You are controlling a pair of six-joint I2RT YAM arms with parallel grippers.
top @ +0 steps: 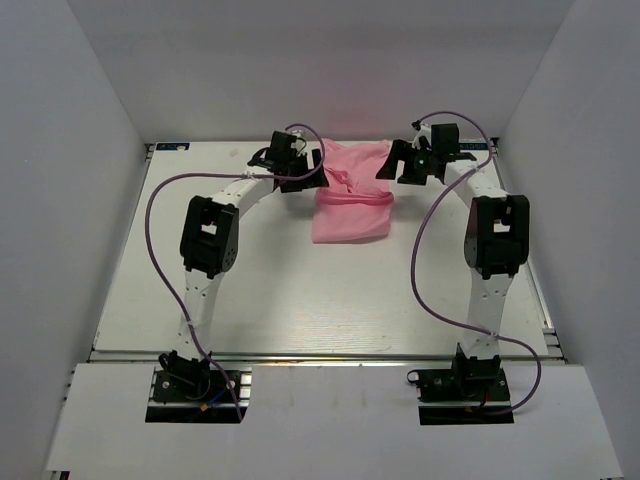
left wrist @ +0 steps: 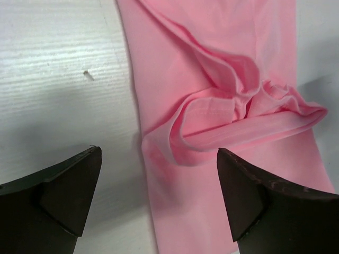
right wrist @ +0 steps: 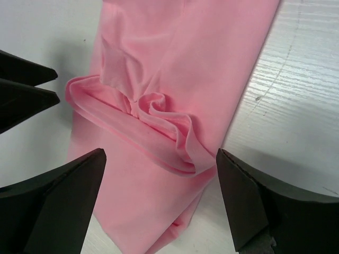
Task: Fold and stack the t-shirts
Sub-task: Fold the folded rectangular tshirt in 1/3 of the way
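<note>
The light pink t-shirt [top: 352,195] lies partly folded at the far middle of the white table [top: 280,290], with a bunched ridge of fabric across it. My left gripper [top: 305,172] is open and empty over the shirt's left edge; in the left wrist view the shirt [left wrist: 212,95] lies between and beyond my open gripper [left wrist: 159,201]. My right gripper [top: 392,163] is open and empty over the shirt's right edge; in the right wrist view the shirt [right wrist: 159,106] fills the space between my open gripper's [right wrist: 161,203] fingers.
Grey walls [top: 80,150] stand on three sides of the table. Purple cables [top: 425,240] loop off both arms. The left gripper's fingers [right wrist: 21,90] show at the left edge of the right wrist view.
</note>
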